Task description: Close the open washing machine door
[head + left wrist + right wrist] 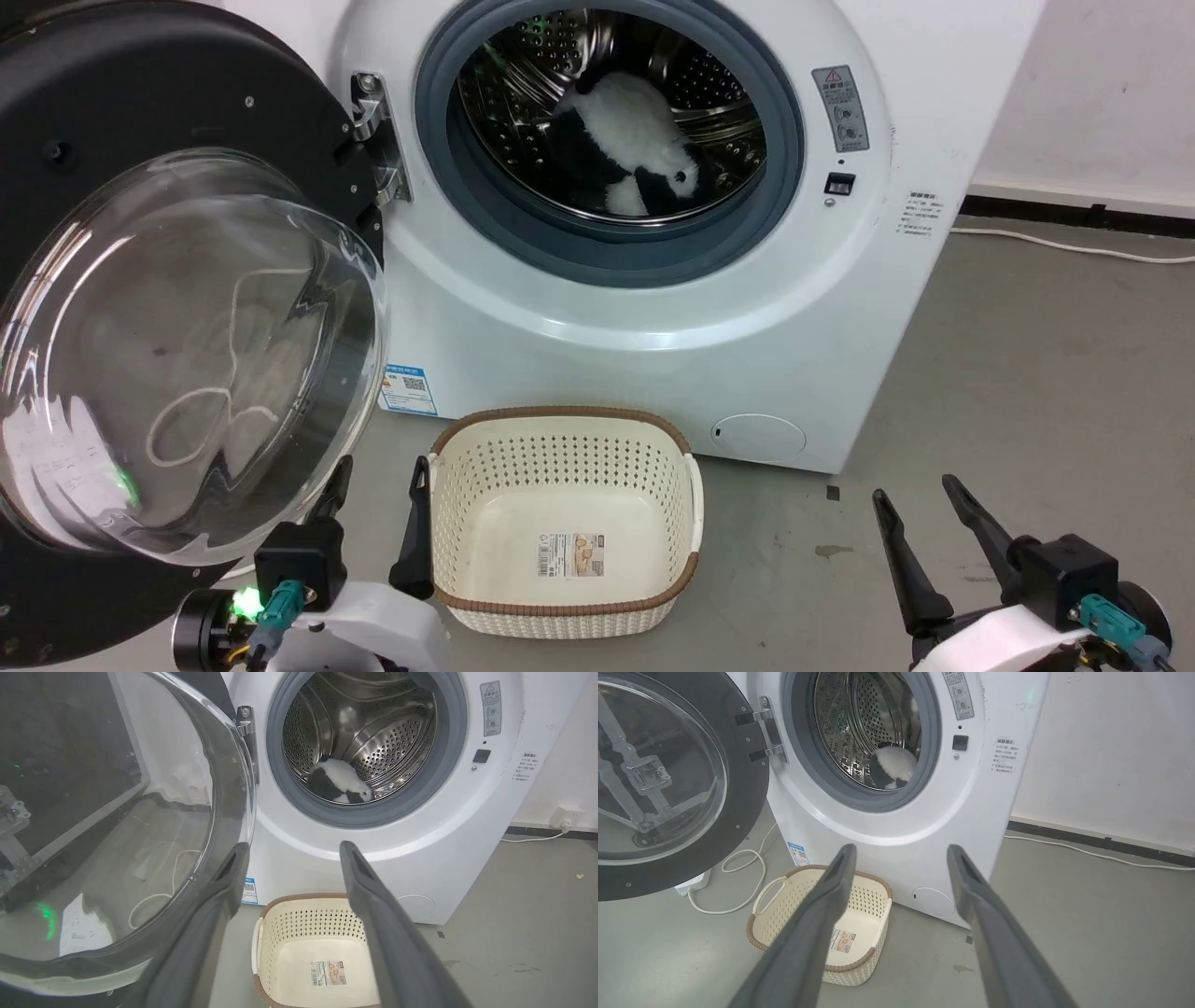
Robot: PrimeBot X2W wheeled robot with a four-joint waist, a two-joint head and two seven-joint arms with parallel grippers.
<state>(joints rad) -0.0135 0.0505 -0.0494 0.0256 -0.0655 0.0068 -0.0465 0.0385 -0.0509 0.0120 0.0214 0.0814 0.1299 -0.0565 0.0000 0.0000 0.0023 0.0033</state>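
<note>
Head view: black-white plush (625, 149) inside washing machine (794, 308); basket (560, 413) holds label (571, 553).

Washing machine (653, 308): white
Door (140, 84): glossy black rim, clear glass
Gasket (434, 121): grey
Toy (625, 131): black-and-white patches
Basket (560, 412): cream, dotted holes, brown rim

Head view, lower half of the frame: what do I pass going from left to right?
washing machine door → left tool, open → cream basket → round cap low on the washing machine → right tool, open
</note>
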